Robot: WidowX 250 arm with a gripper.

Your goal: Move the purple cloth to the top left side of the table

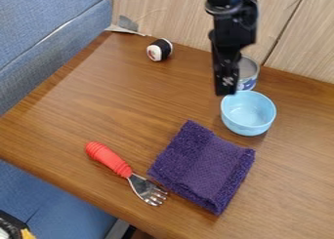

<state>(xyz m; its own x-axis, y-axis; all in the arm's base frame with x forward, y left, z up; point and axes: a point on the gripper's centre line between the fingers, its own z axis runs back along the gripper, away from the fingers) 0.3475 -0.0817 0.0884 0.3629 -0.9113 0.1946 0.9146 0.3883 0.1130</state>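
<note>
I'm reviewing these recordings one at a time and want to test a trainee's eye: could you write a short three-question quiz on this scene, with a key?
1. Multiple choice: what lies beside the purple cloth?
a) a wooden spoon
b) a red-handled fork
c) a green knife

2. True or false: the purple cloth is already at the top left side of the table.

3. Fill in the colour: the bowl near the hand is light ____.

Key: 1 b; 2 false; 3 blue
</note>
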